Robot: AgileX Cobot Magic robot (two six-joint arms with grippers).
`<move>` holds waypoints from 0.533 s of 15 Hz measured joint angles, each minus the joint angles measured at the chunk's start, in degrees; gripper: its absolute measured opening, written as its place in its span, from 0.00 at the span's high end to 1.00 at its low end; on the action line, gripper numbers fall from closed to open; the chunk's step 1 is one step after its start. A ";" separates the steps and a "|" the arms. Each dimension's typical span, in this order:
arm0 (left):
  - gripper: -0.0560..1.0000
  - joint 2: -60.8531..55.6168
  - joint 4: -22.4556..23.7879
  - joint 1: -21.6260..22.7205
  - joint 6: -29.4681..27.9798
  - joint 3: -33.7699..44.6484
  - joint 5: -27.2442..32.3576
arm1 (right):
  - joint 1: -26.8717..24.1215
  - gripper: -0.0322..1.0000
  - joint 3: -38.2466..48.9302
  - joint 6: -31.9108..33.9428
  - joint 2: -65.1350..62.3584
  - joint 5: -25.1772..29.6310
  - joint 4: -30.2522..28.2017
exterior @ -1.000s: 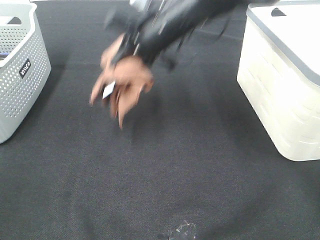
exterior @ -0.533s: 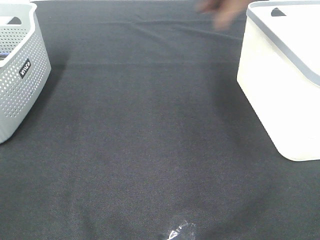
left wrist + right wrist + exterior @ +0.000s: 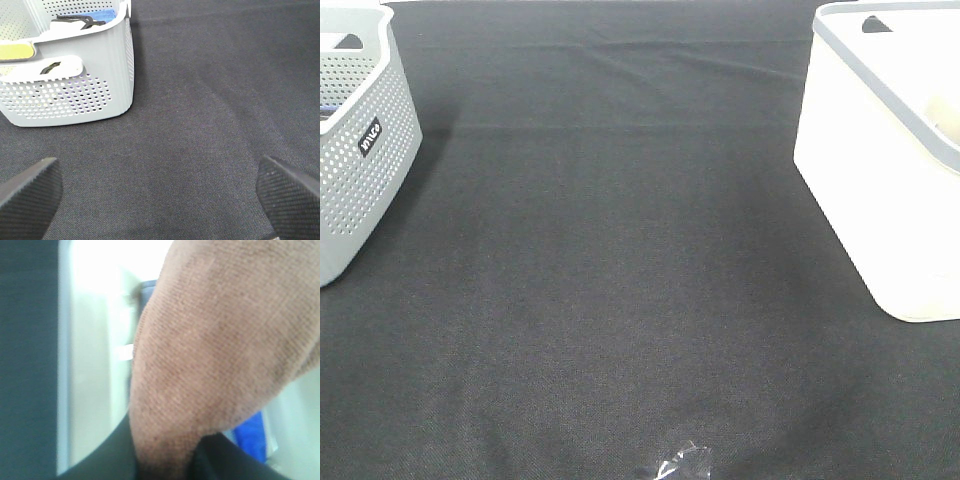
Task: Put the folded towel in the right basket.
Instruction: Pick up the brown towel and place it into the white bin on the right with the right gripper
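Plastic scrap (image 3: 682,462) lies bottom centre of the overhead view, on the black cloth (image 3: 620,300). No arm and no towel show in that view.

The left gripper (image 3: 160,197) hangs low over the cloth near the grey basket (image 3: 100,90), fingers spread wide, nothing between them.

The right gripper (image 3: 165,465) pinches the towel (image 3: 215,340), which fills its wrist view. The white basket (image 3: 860,200) wall and something blue (image 3: 250,435) sit close behind it.

Judged: the towel has reached the white basket, at the right edge overhead, and is probably over or inside it. Release and withdrawal are left.

Writing: a small black label (image 3: 370,137) on the grey basket, left edge overhead, carries white letters too blurred to read.
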 joint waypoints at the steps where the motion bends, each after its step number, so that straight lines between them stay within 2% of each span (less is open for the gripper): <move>1: 0.02 0.00 0.00 0.00 0.00 0.00 0.00 | 0.00 0.77 0.92 0.00 0.86 -2.23 -1.15; 5: 0.02 0.00 0.00 0.00 0.00 0.00 0.00 | 0.00 0.77 2.46 0.92 7.79 -7.05 -1.26; 6: 0.02 0.00 0.00 0.00 0.00 0.00 0.00 | 0.00 0.70 2.46 2.18 8.59 -7.39 -1.26; 7: 0.02 0.00 0.00 0.00 0.00 0.00 0.00 | 0.00 0.54 2.46 3.15 8.94 -7.85 -1.26; 8: 0.02 0.00 0.00 0.00 0.00 0.00 0.00 | 0.00 0.30 2.46 3.50 9.28 -8.14 -1.26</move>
